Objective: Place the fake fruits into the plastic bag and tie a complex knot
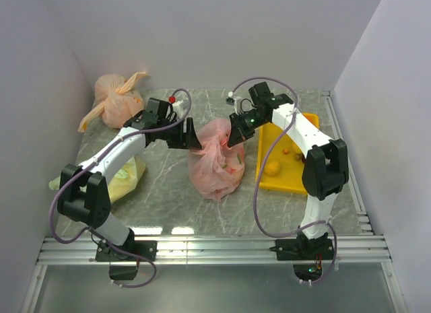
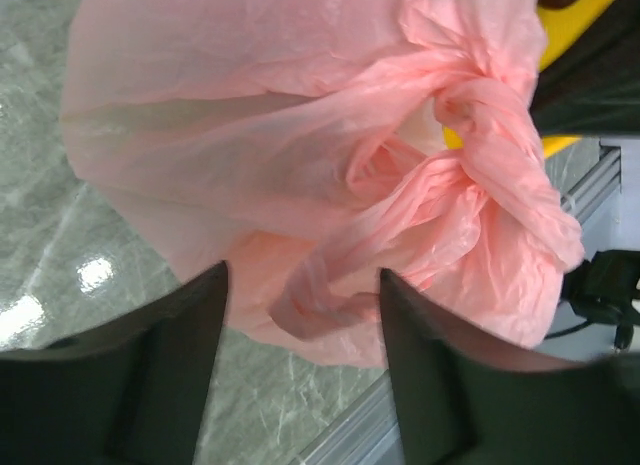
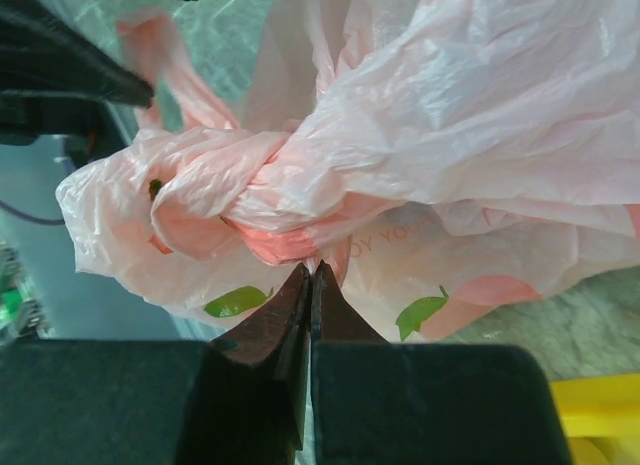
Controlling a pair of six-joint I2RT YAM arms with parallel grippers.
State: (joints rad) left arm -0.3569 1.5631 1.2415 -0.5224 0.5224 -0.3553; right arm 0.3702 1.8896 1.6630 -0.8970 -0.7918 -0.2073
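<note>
Right wrist view: crinkly translucent pink plastic bag point(image 3: 480, 105), handles twisted into a knot point(image 3: 260, 195); right gripper point(image 3: 310, 272) jaws clamp its underside; left gripper point(image 2: 300, 275) jaws apart, straddling a fold.

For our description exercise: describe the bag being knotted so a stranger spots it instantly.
On the marble table, look centre, left of the yellow tray. The pink bag sits there, top twisted; the peach bag and yellowish bag lie left.

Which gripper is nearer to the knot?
Right. The right gripper is shut, tips against the knot, pinching the bag; the left gripper is open, the knot well beyond its fingertips.
</note>
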